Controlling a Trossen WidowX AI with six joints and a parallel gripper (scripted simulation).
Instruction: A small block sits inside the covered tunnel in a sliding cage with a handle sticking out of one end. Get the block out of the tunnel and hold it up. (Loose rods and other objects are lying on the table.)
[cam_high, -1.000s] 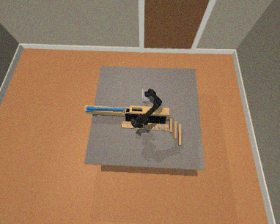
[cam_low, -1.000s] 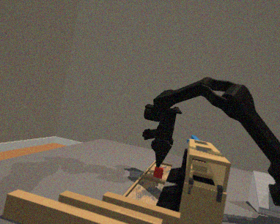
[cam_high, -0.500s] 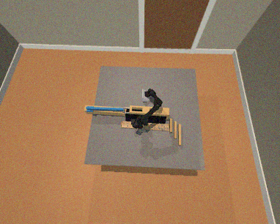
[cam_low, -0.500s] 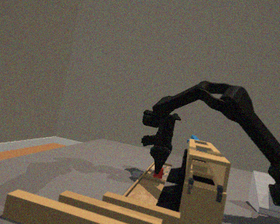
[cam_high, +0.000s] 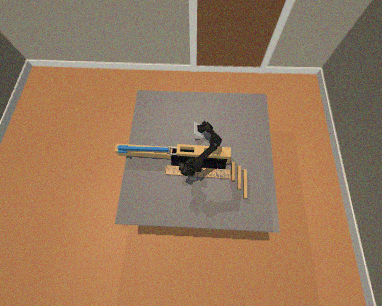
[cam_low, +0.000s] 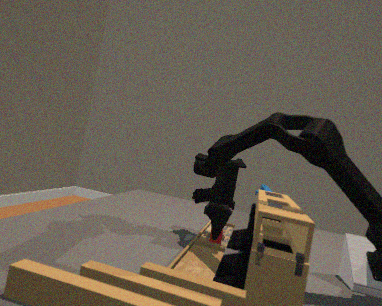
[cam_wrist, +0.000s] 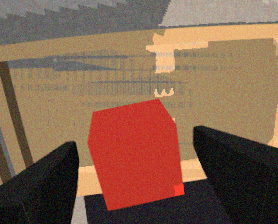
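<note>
Handle (cam_high: 145, 149) (cam_low: 265, 189), blue and long, lies in the top view at nine o'clock from your tunnel (cam_high: 215, 150) (cam_low: 277, 280), reaching out sideways, presumably so you can work the cage from outside the cover. Next along, at about six o'clock from the tunnel, comes the shallow wooden tray (cam_high: 220, 173) (cam_low: 195, 262) (cam_wrist: 220, 85), probably set there to catch whatever leaves by that side. Your red block (cam_low: 215, 237) (cam_wrist: 135, 155) is in it, already clear of the tunnel; the arm hides it from above. Your gripper (cam_high: 189, 169) (cam_low: 216, 238) (cam_wrist: 135, 136) points down over it, a finger at nine o'clock and another at three in the wrist view, so a squeeze should take it by its sides. The claw stands a bit over half open and has hold of nothing: you can see a gap beside each face. Centre it before you shut and lift (a lopsided pinch might twist the block). Past the tunnel, towards four o'clock, the loose rods (cam_high: 239, 177) (cam_low: 150, 287) lie side by side, likely spare for poking, and you seem to need none now.

Your count: one handle, one tunnel, one tray, one block, two fingers, three rods.
</note>
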